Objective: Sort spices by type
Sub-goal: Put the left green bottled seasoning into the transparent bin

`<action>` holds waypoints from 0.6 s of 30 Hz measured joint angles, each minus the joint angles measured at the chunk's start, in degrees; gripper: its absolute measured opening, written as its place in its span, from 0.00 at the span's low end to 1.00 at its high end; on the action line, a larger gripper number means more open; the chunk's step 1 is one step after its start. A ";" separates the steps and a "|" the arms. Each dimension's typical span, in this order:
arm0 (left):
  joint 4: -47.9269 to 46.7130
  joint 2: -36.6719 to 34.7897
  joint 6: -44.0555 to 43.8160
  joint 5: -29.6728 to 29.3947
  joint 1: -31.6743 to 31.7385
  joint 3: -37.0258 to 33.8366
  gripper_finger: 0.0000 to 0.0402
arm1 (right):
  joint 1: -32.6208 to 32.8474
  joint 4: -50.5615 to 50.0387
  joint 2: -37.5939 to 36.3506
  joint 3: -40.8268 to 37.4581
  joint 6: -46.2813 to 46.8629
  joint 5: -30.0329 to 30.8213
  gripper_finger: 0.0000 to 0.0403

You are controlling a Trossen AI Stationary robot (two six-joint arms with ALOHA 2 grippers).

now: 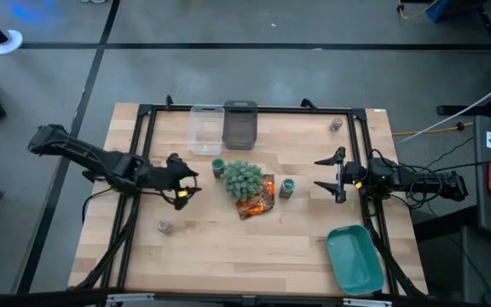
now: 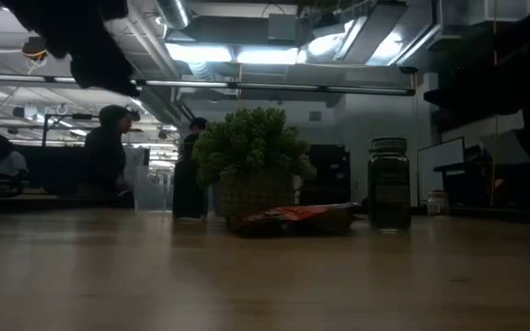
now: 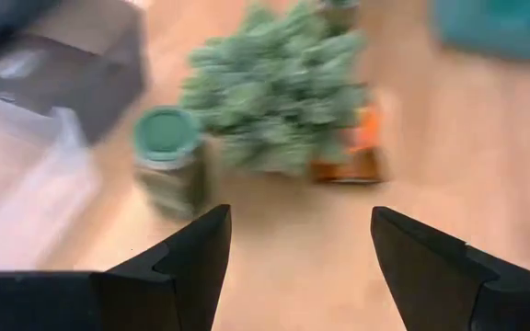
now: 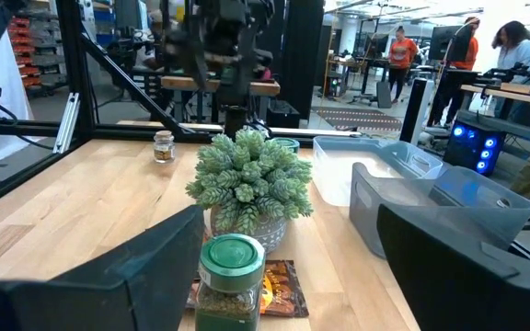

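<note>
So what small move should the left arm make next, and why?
Probably ease the left gripper forward and slightly toward the bins, onto the green-lidded jar. Its fingers are open, the jar stands just ahead, off-centre in the left wrist view, close beside the spiky ball.

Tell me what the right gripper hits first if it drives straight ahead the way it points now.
Probably the small green-lidded spice jar, which sits right between the open right gripper fingers in its wrist view. Just beyond it are the crinkled orange snack packet and the spiky pale-green ball. Depth is uncertain.
</note>
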 joint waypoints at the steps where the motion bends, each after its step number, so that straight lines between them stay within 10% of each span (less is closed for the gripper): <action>1: -0.62 1.33 1.19 -1.50 0.02 0.00 0.61 | 0.00 0.00 0.00 -0.01 -0.02 0.00 0.80; 18: 1.01 14.51 2.28 -3.06 13.36 0.00 0.61 | 0.00 0.00 0.00 0.01 -0.02 0.00 0.80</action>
